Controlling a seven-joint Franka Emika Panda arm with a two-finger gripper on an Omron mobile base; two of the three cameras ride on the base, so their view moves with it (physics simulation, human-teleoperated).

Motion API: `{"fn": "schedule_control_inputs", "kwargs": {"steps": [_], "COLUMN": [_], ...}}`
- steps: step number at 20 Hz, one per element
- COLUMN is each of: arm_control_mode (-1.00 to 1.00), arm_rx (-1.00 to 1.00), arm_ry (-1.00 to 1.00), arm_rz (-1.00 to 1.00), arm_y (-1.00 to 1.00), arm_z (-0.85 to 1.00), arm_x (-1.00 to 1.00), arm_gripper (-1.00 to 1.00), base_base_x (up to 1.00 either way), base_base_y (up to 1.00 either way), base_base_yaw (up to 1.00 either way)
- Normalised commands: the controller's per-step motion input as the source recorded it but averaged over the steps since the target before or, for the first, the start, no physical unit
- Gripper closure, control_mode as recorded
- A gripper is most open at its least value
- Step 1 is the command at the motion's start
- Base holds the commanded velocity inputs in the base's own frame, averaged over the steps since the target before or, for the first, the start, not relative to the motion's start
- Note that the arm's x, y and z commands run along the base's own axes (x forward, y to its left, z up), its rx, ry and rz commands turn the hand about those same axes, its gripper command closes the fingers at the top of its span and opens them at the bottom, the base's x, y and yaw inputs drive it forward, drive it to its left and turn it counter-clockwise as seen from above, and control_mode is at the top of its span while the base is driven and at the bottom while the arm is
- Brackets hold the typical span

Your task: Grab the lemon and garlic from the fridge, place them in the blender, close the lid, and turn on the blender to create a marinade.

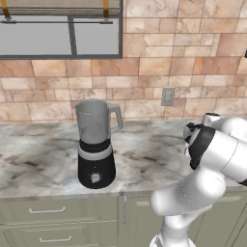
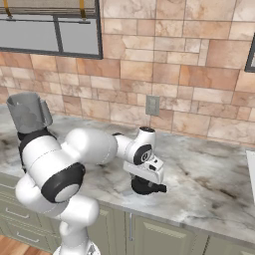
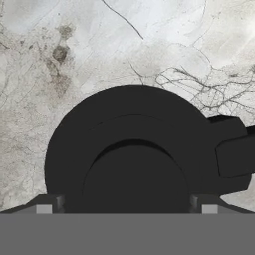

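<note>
My gripper (image 2: 147, 185) points straight down at the lid (image 2: 144, 187). The lid is a small round black cap, and it sits on the tabletop (image 2: 209, 179) close to the front edge. In the hand view the lid (image 3: 134, 154) is right under me, big and dark, with its round knob in the middle and a little tab sticking out on one side. My fingertips (image 3: 44, 206) sit low on each side of the knob. I cannot tell if they are touching the lid or just next to it, so I cannot tell if my gripper is holding it.

The blender (image 1: 96, 144) stands upright on the tabletop (image 1: 38, 154), near the front edge and well apart from the lid. It has a round black base, a grey band, and a see-through grey jar with a handle on its side. The top of the jar is open. I can see faint rounded shapes inside the jar. In the right base view the blender (image 2: 29, 115) is partly hidden behind my arm.

Behind the tabletop is a wall of tan stone tiles with a grey outlet (image 1: 167, 96) on it. Green drawers (image 1: 48, 212) sit under the tabletop.
</note>
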Motion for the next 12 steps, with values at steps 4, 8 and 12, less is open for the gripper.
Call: {"fn": "schedule_control_inputs", "kwargs": {"steps": [4, 8, 12], "arm_control_mode": [-1.00, -1.00, -1.00], "arm_rx": [0.00, 0.00, 0.01], "arm_ry": [-0.01, -0.05, -0.06], "arm_rz": [0.00, 0.00, 0.00], "arm_y": [0.00, 0.00, 0.00], "arm_z": [-0.28, -0.18, -0.02], "arm_x": [0.00, 0.00, 0.00], "arm_gripper": [1.00, 1.00, 1.00], "base_base_x": [0.00, 0.00, 0.00], "base_base_y": [0.00, 0.00, 0.00], "base_base_yaw": [0.00, 0.00, 0.00]}}
